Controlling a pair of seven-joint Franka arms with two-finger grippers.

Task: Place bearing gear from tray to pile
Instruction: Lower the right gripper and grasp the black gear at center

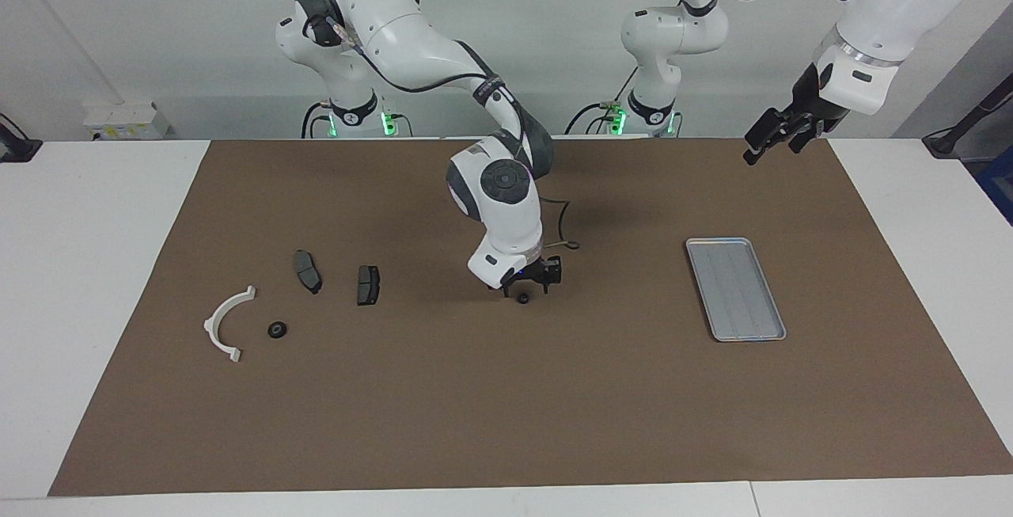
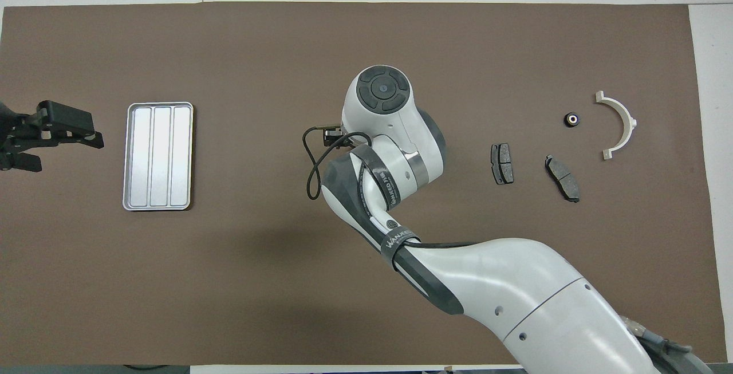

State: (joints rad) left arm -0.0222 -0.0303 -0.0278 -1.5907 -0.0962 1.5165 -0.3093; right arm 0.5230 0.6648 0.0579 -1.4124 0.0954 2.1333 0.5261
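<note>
Small dark part point(image 1: 523, 298) apparently under right gripper point(image 1: 532, 289) fingers; left gripper point(image 1: 779, 137) waits, released.

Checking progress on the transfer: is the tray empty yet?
Empty. The tray shows only bare ridged metal in both views; a small dark part sits under the right pincer.

White table point(image 1: 95, 279) covered across most of its top by a brown mat point(image 1: 506, 406). Plain pale wall point(image 1: 158, 26) rises at the robots' end. Lighting even.
</note>
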